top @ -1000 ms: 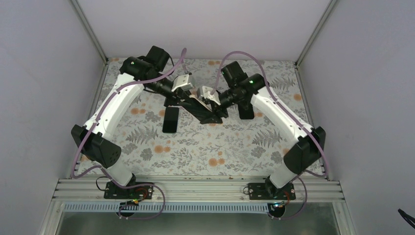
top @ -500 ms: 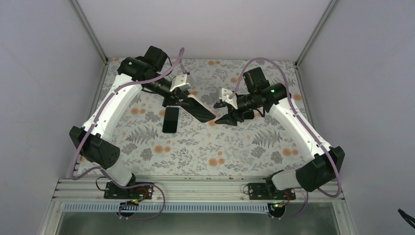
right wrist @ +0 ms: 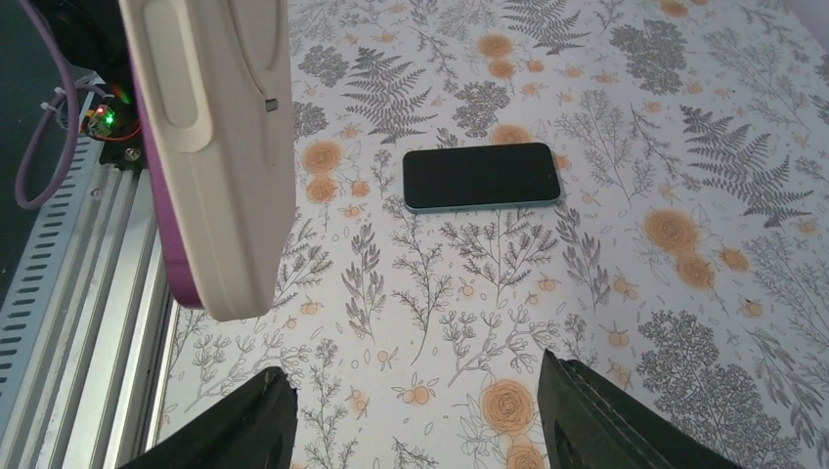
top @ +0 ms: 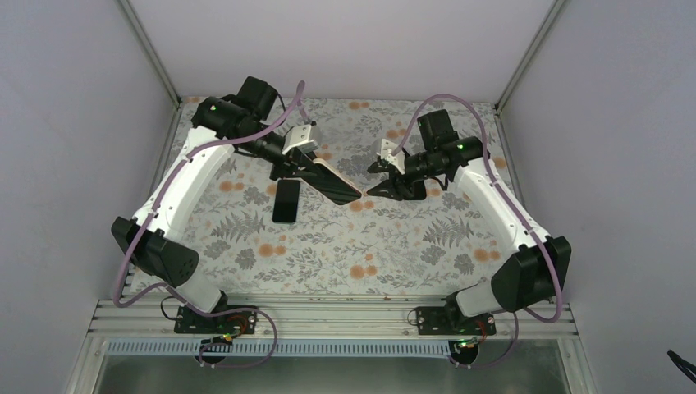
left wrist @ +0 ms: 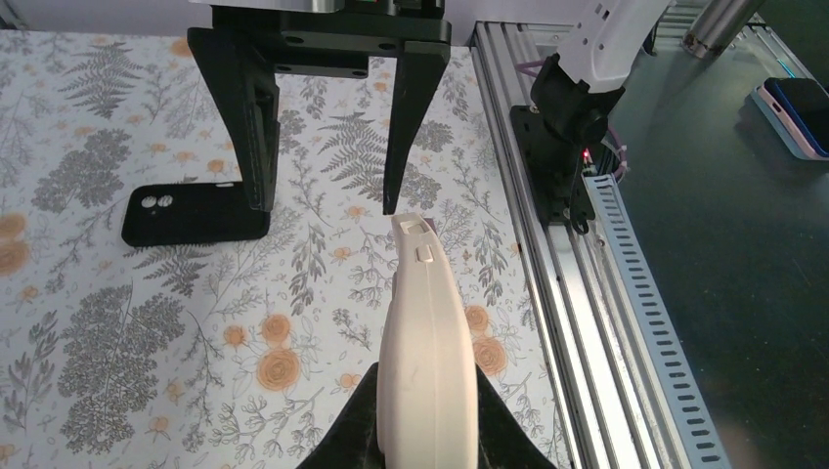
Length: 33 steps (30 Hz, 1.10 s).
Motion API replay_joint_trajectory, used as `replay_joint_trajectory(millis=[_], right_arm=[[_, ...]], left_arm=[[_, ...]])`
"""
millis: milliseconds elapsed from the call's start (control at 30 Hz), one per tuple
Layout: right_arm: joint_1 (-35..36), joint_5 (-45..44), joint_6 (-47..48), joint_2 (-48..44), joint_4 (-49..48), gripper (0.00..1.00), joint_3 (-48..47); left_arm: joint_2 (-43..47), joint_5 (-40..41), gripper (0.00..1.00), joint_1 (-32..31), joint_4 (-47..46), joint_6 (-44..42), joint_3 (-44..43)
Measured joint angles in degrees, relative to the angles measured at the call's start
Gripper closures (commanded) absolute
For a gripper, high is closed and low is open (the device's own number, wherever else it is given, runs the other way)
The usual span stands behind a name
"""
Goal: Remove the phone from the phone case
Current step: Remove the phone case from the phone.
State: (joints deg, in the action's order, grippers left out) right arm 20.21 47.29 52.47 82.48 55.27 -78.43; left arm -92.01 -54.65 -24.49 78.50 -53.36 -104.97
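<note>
My left gripper [top: 302, 167] is shut on one end of a beige phone case [top: 335, 181] and holds it tilted above the table. In the left wrist view the case [left wrist: 426, 332] is edge-on between my fingers. In the right wrist view the case [right wrist: 210, 147] hangs at the upper left, with a purple edge along its side. My right gripper [top: 379, 178] is open and empty, just right of the case's free end and not touching it. Its fingers [right wrist: 606, 410] are spread wide. It faces the case in the left wrist view [left wrist: 323, 207].
A dark phone [top: 286, 200] with a teal edge lies flat on the floral mat, also in the right wrist view [right wrist: 482, 176]. A black empty case [left wrist: 196, 213] lies under the right arm [top: 413, 190]. Aluminium rails [left wrist: 547, 244] line the near edge.
My right gripper has come off the beige case's end and drawn back to the right, open. My left gripper still holds the case in about the same place.
</note>
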Motion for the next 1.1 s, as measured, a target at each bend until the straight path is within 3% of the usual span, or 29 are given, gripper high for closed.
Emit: replay_joint_trajectory(millis=[1100], right_arm=[[0.1,7.3,2.8,3.1,2.8,0.37,-2.6]], left_arm=[[-1.0,0.0,0.98,0.0,0.0,0.0,0.0]])
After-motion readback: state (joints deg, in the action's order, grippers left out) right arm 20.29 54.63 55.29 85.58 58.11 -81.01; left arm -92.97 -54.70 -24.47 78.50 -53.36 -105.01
